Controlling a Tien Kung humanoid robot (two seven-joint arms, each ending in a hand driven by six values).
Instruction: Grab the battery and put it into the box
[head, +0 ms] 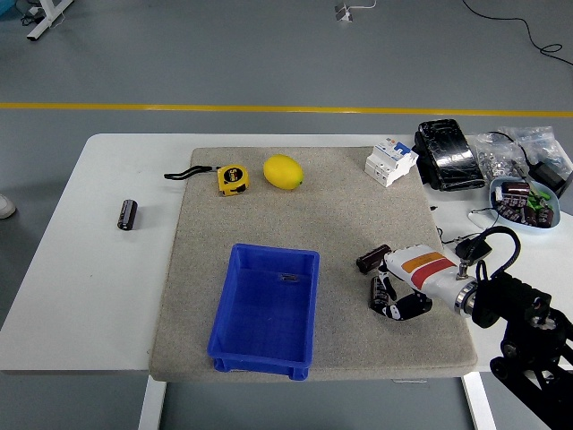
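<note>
A white table (81,287) is covered in the middle by a coarse grey mat (358,206). On the mat a blue plastic box (266,309), rectangular and open-topped, sits toward the near edge, with nothing seen inside but a small mark on its floor. Behind it lie a yellow tape measure (233,178) with a black strap and a smooth yellow lemon (283,172). A white breaker block (391,160) stands at the mat's far right corner, beside a glossy black pack (448,154), clear bags of small parts (515,152) and a blue dish (526,201) of dark parts.

The right hand (403,282) rests on the mat right of the box, its fingers curled around a small dark cylindrical battery (381,291); the grip itself is hard to make out. Another dark cylinder (128,214) lies alone on the bare table at left.
</note>
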